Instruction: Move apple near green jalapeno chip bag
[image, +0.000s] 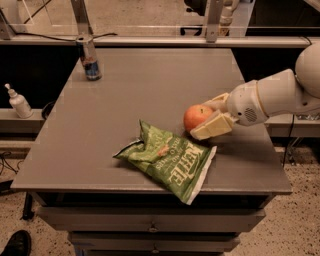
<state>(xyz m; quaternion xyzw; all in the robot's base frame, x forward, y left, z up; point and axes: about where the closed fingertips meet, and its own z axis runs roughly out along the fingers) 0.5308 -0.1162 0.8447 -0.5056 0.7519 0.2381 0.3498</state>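
A grey table (125, 125) with drawers beneath filled the view. Nearest its front edge lay the bag (167, 160), crumpled and flat, lettering up. Just behind the bag's right corner was the apple (198, 117), low at the tabletop. It sat loose by the two pale fingers of the opening gripper (204, 120), which reached in from the right, likely so the fruit could be left beside the bag. A can (90, 62) stood at the far left corner.

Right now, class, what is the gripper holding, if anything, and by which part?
The gripper holds nothing; it is opening by the apple, beside the green Kettle chip bag.
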